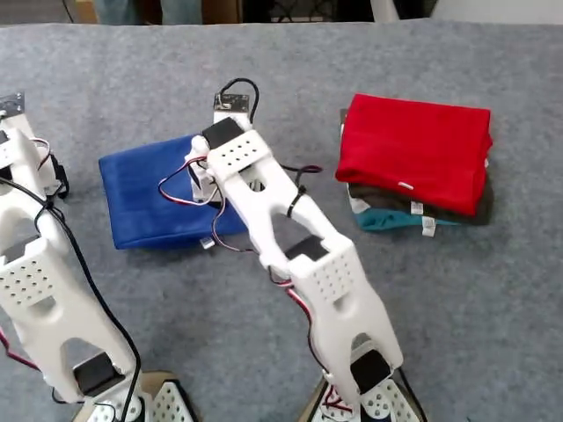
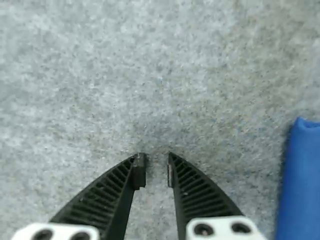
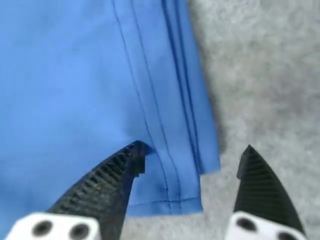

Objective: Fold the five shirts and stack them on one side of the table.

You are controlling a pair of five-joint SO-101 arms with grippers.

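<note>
High view: a grey felt table [image 1: 493, 290] carries a folded blue shirt [image 1: 145, 198] left of centre. Well apart to its right stands a stack, with a folded red shirt [image 1: 413, 149] on top, a dark shirt [image 1: 457, 209] under it and a teal shirt [image 1: 387, 220] showing at the bottom front. The right arm [image 1: 290, 229] stretches from the near edge over the blue shirt's right side. The left arm [image 1: 40, 290] stands at the table's left edge.

Left wrist view: the left gripper [image 2: 155, 172] hangs over bare table, its jaws narrowly apart with nothing between them. The blue shirt's edge lies off to one side.

Right wrist view: the right gripper [image 3: 192, 155] is spread wide across a hemmed corner of the blue shirt. One fingertip [image 3: 135, 152] is over the cloth and the other over the table.
</note>
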